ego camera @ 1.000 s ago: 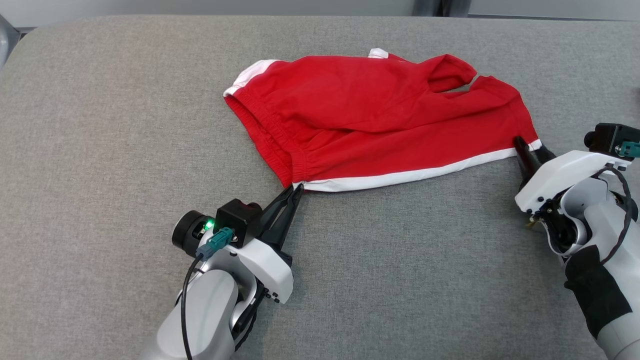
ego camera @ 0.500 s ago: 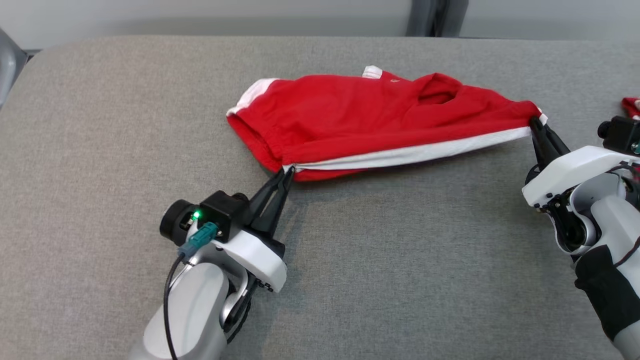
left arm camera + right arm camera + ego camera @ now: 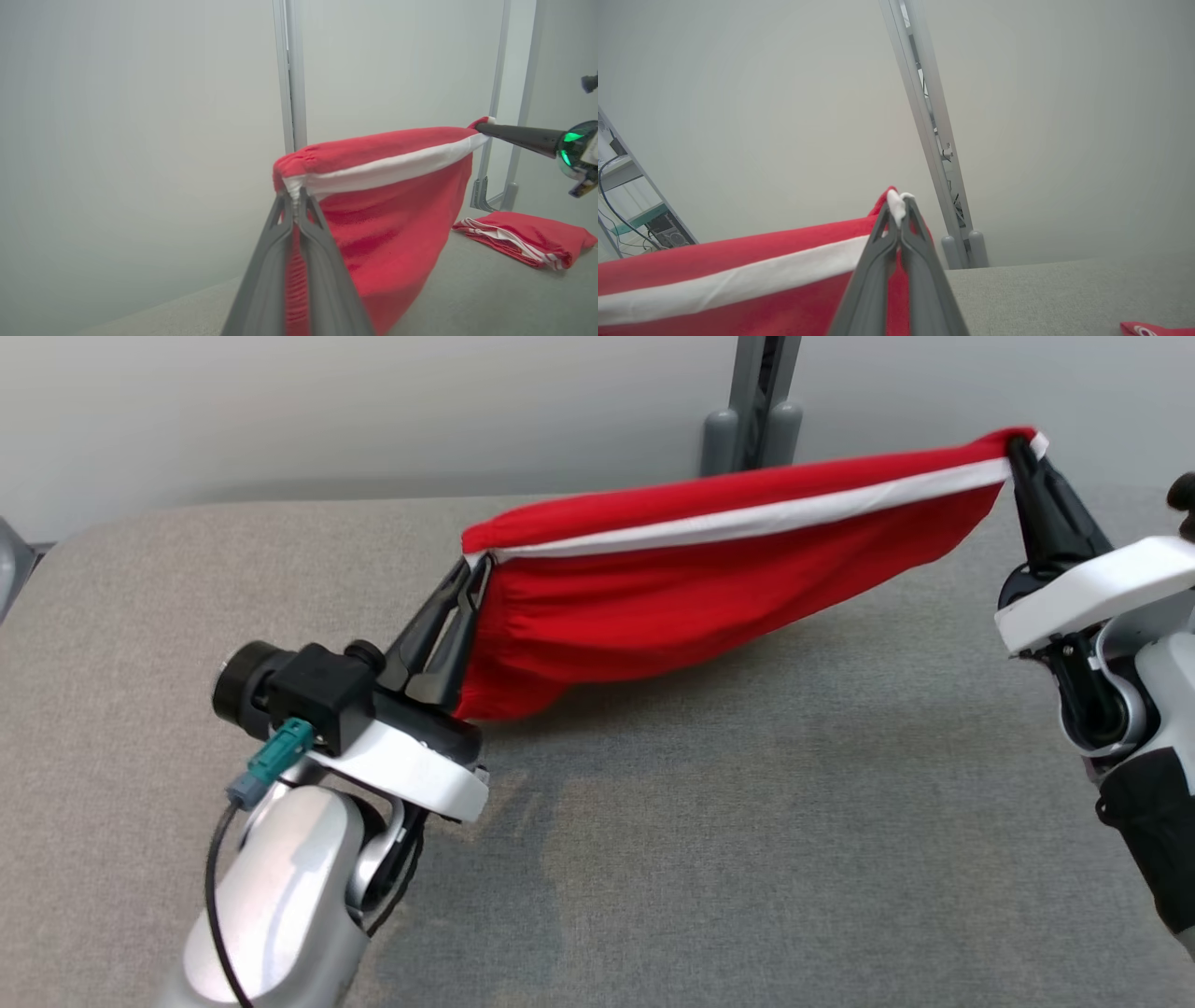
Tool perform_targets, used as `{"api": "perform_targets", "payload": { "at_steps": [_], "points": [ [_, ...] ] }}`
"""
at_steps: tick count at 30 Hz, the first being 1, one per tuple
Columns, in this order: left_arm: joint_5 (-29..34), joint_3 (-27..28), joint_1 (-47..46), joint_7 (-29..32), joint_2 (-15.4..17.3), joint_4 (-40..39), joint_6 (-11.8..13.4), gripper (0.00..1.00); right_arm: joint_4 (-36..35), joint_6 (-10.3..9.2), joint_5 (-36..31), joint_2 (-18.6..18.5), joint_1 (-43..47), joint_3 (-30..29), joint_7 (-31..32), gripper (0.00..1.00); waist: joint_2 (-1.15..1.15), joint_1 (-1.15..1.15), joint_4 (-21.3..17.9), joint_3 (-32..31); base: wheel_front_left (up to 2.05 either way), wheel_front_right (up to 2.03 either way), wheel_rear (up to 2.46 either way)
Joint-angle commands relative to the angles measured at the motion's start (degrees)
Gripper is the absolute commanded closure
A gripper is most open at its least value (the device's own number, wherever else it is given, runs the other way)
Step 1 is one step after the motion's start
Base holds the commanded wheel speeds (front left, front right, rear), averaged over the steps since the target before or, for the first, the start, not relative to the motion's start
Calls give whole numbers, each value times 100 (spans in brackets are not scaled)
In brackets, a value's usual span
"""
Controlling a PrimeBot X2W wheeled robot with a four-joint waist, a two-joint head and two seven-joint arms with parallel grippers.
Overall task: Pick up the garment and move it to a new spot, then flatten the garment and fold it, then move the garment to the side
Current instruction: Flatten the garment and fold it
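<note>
My left gripper (image 3: pixel 478 563) is clamped hard on one corner of the red shorts (image 3: pixel 691 597), where the gathered waistband meets the white side stripe (image 3: pixel 747 518). In the left wrist view its fingers (image 3: pixel 322 261) sit pressed together, with the ribbed waistband running down between them. My right gripper (image 3: pixel 1019 446) is pinched just as tight on the far end of that stripe. A nub of white and red cloth pokes past its tips in the right wrist view.

Between the two sets of jaws the stripe runs nearly straight as the top edge, higher at the right jaws than at the left. The rest of the shorts hangs below it as a loose pouch. The lowest fold droops under the left jaws, close above the grey padded table (image 3: pixel 747 821); I cannot tell whether it brushes the surface.

Below both jaws and back toward me lies a broad stretch of grey padding. Past the jaws the table's far edge comes quickly, then a pale wall. A grey upright post (image 3: pixel 756 401) stands there between the two grippers, nearer the right. Outward of the right jaws a second red garment (image 3: pixel 523 235), folded, lies on the table well apart from the hanging shorts.
</note>
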Motion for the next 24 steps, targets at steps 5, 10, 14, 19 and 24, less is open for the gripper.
{"api": "perform_targets", "payload": {
  "at_steps": [5, 10, 14, 19, 24],
  "points": [
    [-28, 191, -194, 365, 227, -554, 188, 100, -481, 0, -249, -123, -108, -277, -33, 100, 0, 0, -141, -254, 0, 0, 0],
    [-80, 307, -385, 810, 426, -976, 259, 100, -874, 0, -658, -61, -157, -739, 164, 100, 0, 0, -212, -289, 0, 0, 0],
    [-154, 419, -652, 1214, 590, -1193, 266, 100, -1259, 0, -1100, 103, -276, -1168, 539, 100, 0, 0, -282, -142, 0, 0, 0],
    [-221, 427, -1665, 1758, 779, -1019, 15, 100, -1752, 0, -1778, 342, -882, -1742, 1222, 100, 0, 0, -354, 426, 0, 0, 0],
    [-288, 403, -3061, 2005, 823, -386, -168, 100, -1679, 0, -2147, 504, -1950, -1971, 1587, 100, 0, 0, -471, 1132, 0, 0, 0]
  ]
}}
